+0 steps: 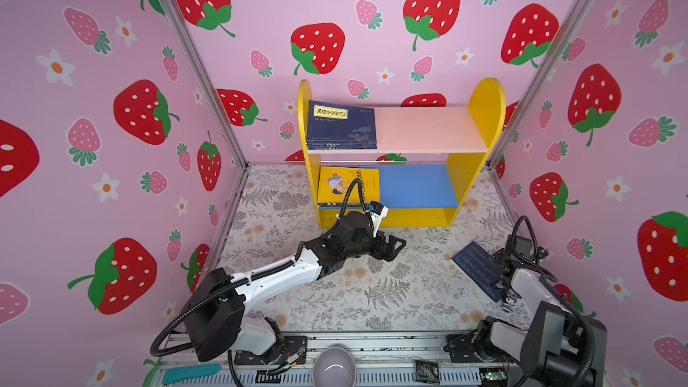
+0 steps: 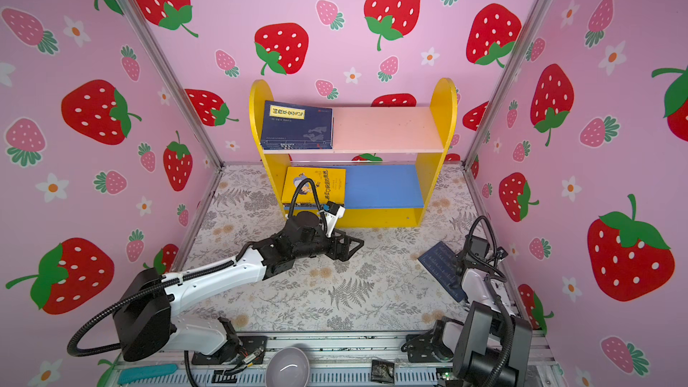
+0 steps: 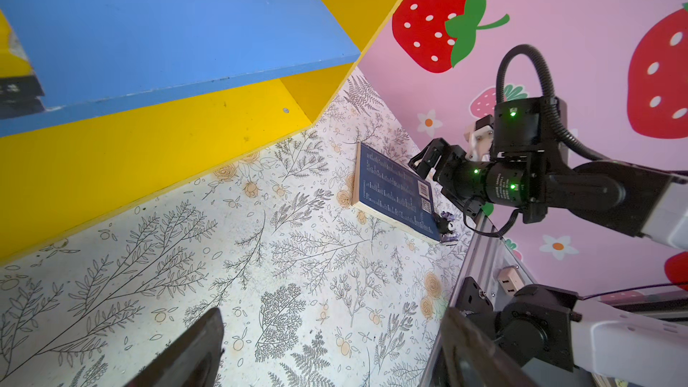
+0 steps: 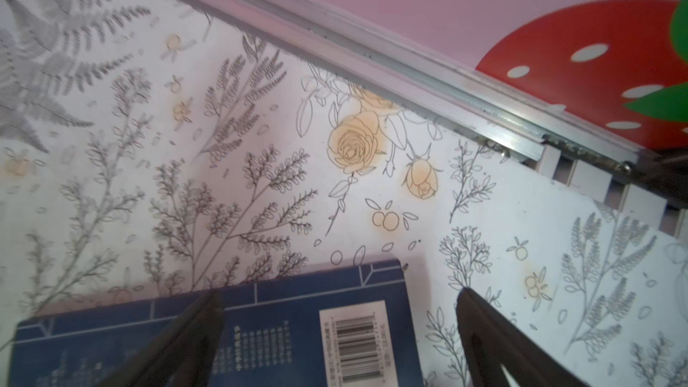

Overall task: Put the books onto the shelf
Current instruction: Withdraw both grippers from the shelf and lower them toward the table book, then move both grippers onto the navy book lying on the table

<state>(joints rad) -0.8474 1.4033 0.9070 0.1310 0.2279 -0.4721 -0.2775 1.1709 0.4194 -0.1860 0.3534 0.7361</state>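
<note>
a grey bowl (image 1: 334,366) sits on the near rail (image 1: 372,342), no part of the job. beyond it the left gripper (image 1: 395,248) hangs low before the shelf (image 1: 487,106), fingers wide and empty, apparently clear of the blue board (image 1: 417,184), where a yellow book (image 1: 348,184) lies flat on others. a navy stack (image 1: 340,124) lies flat at the same end of the pink board (image 1: 420,128), likely because flat piles need no propping. the one book (image 1: 474,266) seen off the shelf lies back cover up at the right of the mat (image 1: 372,292). the right gripper (image 4: 338,307) spreads wide at its barcode corner, one finger over the cover and one past its edge, seemingly lining up a pinch. whether either finger touches it cannot be told. the right arm (image 1: 528,284) hides part of that book in both top views, and each pile's count is unclear.
</note>
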